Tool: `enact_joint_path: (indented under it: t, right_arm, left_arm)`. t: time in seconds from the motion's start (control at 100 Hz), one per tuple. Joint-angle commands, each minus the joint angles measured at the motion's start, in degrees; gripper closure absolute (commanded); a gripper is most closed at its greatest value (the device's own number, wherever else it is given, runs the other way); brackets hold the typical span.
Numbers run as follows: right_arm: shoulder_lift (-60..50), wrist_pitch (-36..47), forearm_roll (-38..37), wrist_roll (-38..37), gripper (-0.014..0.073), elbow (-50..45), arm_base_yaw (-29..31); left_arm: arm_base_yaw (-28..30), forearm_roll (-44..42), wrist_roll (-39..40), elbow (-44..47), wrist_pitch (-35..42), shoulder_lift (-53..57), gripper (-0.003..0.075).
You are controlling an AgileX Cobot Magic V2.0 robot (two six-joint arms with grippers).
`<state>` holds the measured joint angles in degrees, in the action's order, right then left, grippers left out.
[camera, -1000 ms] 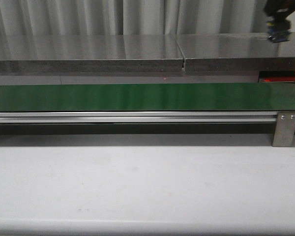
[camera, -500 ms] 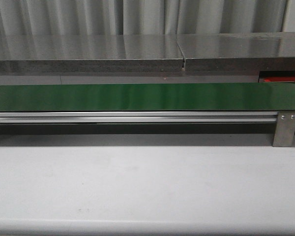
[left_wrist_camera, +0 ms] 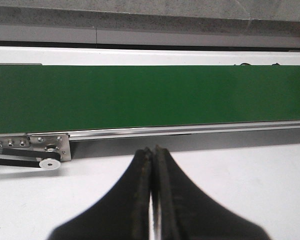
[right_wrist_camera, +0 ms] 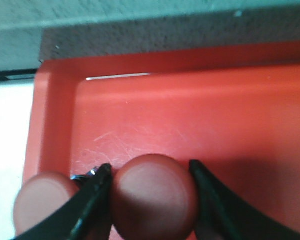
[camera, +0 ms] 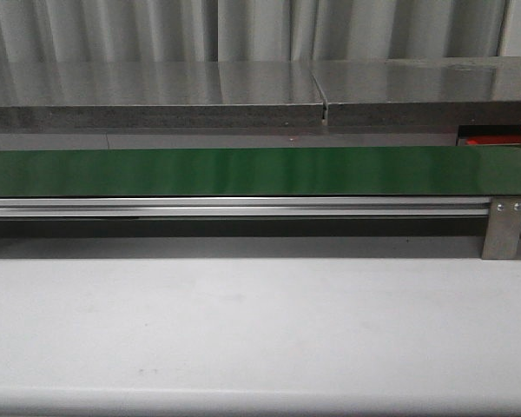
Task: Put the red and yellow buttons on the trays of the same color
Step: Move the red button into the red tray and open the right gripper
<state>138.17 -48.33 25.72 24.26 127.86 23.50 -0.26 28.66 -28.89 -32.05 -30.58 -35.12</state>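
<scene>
While the long green conveyor belt runs bare across the front view, with the white desk in front of it and the grey stone counter behind, the work is confined to the belt's right end. There a sliver of the red tray is seen just beyond the belt's far edge, and a dark-red shape is cut off at the picture's right edge.

In the right wrist view the red tray fills the picture, its low rim and one corner being visible. A dark-red domed button is pinched between the fingers of the right gripper, above the tray floor near that corner; whether it already rests on the floor cannot be told. A second red button lies just beside the outer face of one finger, close to the tray's side rim.

The left gripper is pressed together, holding nothing, above the desk near the belt's front edge.

The step in hand is judged to be the release. It is best done with the button lowered flat to the floor and the fingers spread only slightly, so that the neighbouring button is not knocked toward the rim.
</scene>
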Motion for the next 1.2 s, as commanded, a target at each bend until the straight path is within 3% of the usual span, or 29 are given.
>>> enact_joint_path:
  t: [0.0, 0.17, 0.33, 0.42, 0.71, 1.19]
  right_arm:
    - [-3.5, 3.0, 2.3, -0.1, 0.0421, 2.1, 0.3]
    - [-3.0, 3.0, 2.3, -0.1, 0.0354, 2.1, 0.3]
    - [-3.0, 2.6, 2.9, -0.1, 0.0088, 2.1, 0.3]
    - [-3.2, 2.6, 4.8, -0.1, -0.0007, 2.1, 0.3]
    - [-6.3, -2.3, 5.3, 0.0, -0.0010, 6.7, 0.3]
    - [-21.9, -12.4, 5.2, -0.2, -0.0010, 8.1, -2.2]
  left_arm:
    - [-0.3, 1.7, 0.1, -1.7, 4.0, 0.0, 0.0739]
    - [-0.3, 1.7, 0.1, -1.7, 4.0, 0.0, 0.0739]
    - [-0.3, 1.7, 0.1, -1.7, 4.0, 0.0, 0.0739]
    - [-0.3, 1.7, 0.1, -1.7, 4.0, 0.0, 0.0739]
    - [-0.3, 1.7, 0.1, -1.7, 4.0, 0.0, 0.0739]
    - [-0.3, 1.7, 0.1, -1.7, 4.0, 0.0, 0.0739]
